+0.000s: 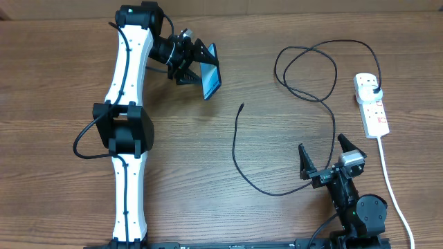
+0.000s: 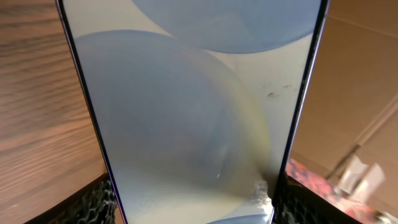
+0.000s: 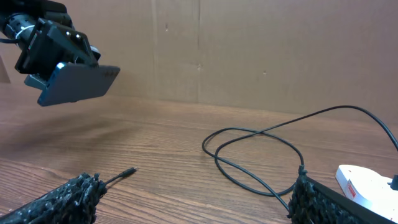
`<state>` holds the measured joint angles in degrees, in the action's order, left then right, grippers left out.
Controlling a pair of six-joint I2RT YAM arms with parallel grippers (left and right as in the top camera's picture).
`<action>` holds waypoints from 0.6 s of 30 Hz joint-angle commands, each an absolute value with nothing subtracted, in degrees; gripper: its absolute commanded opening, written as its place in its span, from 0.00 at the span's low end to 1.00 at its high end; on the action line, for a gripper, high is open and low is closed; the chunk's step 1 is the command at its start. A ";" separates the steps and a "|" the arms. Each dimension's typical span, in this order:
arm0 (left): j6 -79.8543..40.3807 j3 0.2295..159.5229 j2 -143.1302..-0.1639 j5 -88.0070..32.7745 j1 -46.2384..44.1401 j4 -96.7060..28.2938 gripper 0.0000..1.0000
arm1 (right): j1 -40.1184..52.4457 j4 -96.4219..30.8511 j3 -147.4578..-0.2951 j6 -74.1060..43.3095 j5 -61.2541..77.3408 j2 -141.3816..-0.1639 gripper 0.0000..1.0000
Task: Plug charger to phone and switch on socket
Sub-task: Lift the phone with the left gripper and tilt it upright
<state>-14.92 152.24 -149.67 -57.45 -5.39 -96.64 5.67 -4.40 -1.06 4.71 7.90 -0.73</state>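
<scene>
my left fingers (image 1: pixel 196 52) clamp the phone (image 1: pixel 212 77) by its edges, tilted up off the table (image 1: pixel 201 180), my right fingers (image 1: pixel 305 164) gape wide and empty, and the charger tip (image 1: pixel 241 106) lying between them could skid away when pinched, or the phone could slip.

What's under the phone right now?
Only bare table, by the right wrist view: the phone hangs in the air, clamped in the left gripper. The charger tip lies off to one side. Overhead, the phone covers that spot.
</scene>
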 commanded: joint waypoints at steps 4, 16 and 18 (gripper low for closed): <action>-15.49 153.91 -150.08 -68.66 -5.76 -96.84 0.32 | 5.93 -4.21 -0.47 4.49 7.33 -0.16 1.00; -25.12 153.91 -150.08 -72.14 -6.50 -96.84 0.16 | 5.93 -4.21 -0.47 4.49 7.33 -0.16 1.00; -26.94 153.91 -150.08 -73.25 -6.52 -96.84 0.15 | 5.93 -4.21 -0.47 4.49 7.33 -0.16 1.00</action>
